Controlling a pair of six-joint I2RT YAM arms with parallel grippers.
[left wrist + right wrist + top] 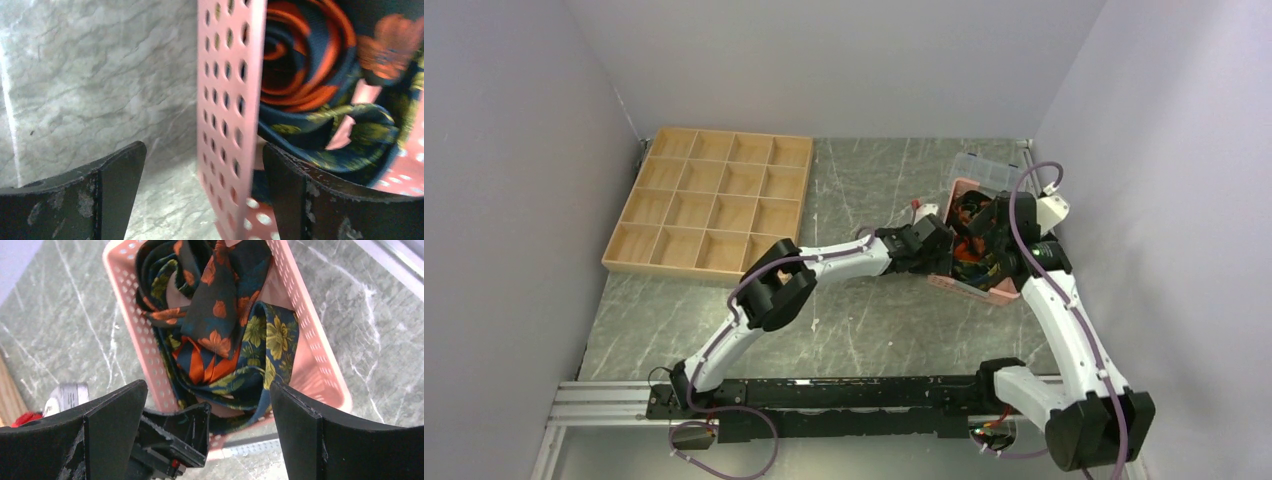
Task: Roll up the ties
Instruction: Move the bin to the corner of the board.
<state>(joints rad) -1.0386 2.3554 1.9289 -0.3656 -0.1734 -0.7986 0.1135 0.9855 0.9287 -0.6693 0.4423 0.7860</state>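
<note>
The ties (972,240) lie heaped in a loose tangle inside the pink basket (312,340), toward 3 o'clock on the tabletop (854,190).

Seen from the right wrist, a dark tie (220,305) with orange-red flowers drapes from 12 o'clock down to the middle of the heap. Under its tip, toward 7 o'clock, sits a striped tie (200,365) in orange and navy. From the left wrist its bands curl in rings just inside the basket wall. A navy tie (270,335) with yellow flowers folds over at 3 o'clock and trails along 6 o'clock.
</note>
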